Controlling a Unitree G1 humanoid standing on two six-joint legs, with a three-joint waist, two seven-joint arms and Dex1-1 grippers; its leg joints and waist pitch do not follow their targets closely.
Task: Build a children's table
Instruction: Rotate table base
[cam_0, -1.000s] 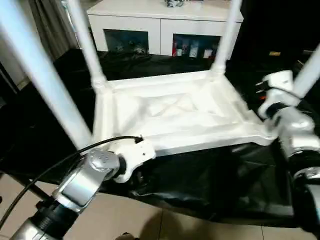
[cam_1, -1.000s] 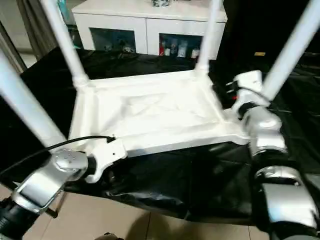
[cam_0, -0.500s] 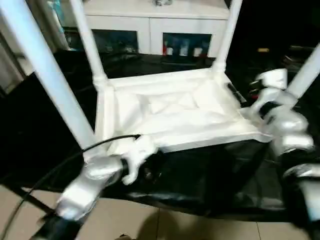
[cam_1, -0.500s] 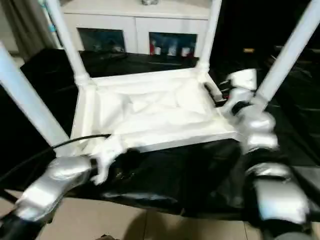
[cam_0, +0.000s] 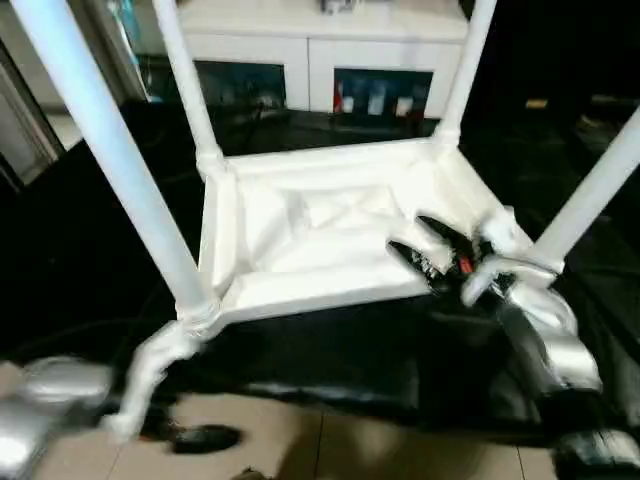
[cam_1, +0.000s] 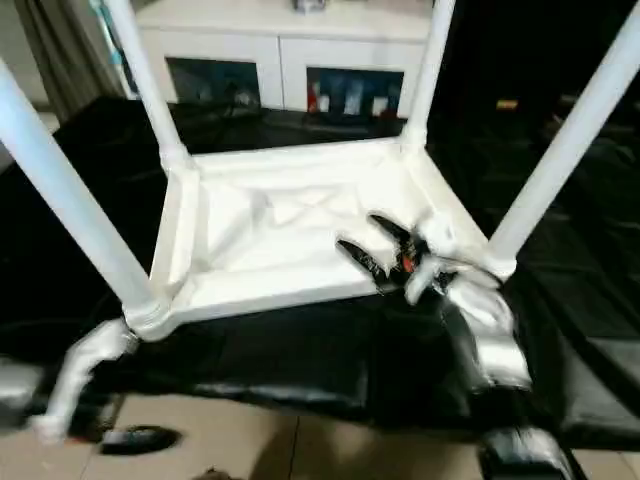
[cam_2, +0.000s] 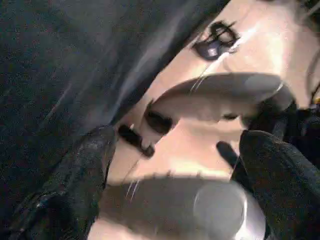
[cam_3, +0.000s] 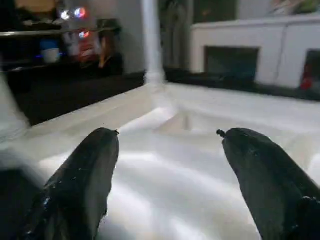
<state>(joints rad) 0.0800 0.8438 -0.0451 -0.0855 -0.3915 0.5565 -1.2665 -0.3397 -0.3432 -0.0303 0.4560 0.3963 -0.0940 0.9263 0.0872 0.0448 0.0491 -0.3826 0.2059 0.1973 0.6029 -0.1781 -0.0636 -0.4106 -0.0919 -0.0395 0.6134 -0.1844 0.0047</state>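
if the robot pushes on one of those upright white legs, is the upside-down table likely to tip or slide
The table would more likely slide than tip: its wide top lies flat on the black sheet, which looks smooth. The leg is long, so a push high up gives leverage and may flex it. The hollow-looking white plastic suggests it is light.

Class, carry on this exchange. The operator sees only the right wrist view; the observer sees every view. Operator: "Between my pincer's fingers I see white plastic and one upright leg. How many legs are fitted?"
Observer: Four. The near left leg, far left leg, far right leg and near right leg all stand in corner sockets of the upturned table top.
Operator: Where is my other arm?
Observer: The left pincer is open, off the near left corner, just past the front edge of the black-covered work surface and at about its height.
Operator: Which corner am I nearest?
Observer: The right pincer, open and empty, hovers over the underside by the near right leg.
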